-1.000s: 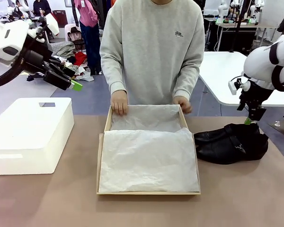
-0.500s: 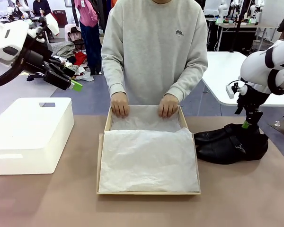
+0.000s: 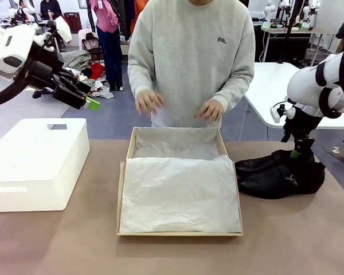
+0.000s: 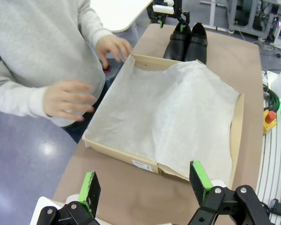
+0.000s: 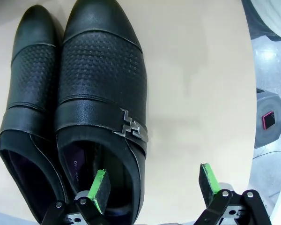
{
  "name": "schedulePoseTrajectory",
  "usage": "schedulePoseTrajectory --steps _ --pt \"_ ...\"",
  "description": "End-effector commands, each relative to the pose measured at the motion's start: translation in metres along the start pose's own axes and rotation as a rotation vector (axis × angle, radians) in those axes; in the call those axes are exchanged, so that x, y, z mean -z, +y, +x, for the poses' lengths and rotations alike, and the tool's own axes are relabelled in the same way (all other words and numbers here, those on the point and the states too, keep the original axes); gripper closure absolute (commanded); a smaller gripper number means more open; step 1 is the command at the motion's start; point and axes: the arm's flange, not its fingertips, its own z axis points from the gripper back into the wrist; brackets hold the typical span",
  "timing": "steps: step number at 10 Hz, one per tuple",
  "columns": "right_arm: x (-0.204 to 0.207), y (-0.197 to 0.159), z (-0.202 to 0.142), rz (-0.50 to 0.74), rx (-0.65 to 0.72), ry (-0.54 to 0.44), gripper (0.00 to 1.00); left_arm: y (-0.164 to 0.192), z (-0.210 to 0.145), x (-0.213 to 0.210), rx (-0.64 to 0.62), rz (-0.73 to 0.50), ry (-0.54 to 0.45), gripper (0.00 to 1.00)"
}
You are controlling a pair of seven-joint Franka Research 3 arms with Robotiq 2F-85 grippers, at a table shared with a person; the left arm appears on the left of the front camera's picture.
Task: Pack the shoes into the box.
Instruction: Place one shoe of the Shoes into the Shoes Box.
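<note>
Hands [image 3: 148, 101] [image 3: 210, 110] now off box [image 3: 122, 195]; 2 shoes [image 3: 275, 177]

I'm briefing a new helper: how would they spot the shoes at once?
On the brown table, find the tan paper-lined box in the middle. The shoes lie side by side beyond its right edge, under the right gripper: the only black, glossy things there.

White arms [image 3: 324, 80], black end effector [image 5: 152, 185] (green pads); person [image 3: 189, 57] grey sweatshirt.

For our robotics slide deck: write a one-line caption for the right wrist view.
Open right gripper above the pair of glossy black pointed leather shoes lying side by side.
</note>
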Motion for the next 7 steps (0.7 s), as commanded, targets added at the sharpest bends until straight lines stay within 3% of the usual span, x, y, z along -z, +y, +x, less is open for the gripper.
schedulePoseTrajectory --steps 1,5,6,7 --pt "0.004 -0.009 0.000 0.006 0.008 -0.010 0.00 0.003 -0.001 0.000 0.012 -0.014 -0.019 0.00" --pt "0.015 -0.011 -0.001 0.045 0.048 -0.008 0.00 0.003 -0.001 0.000 0.012 -0.014 -0.019 0.00" --pt "0.016 -0.011 0.000 0.051 0.050 -0.010 0.11 0.003 -0.001 0.000 0.012 -0.014 -0.019 0.00" --pt "0.015 -0.011 0.001 0.059 0.054 -0.011 0.28 0.003 -0.001 0.000 0.012 -0.014 -0.019 0.00"
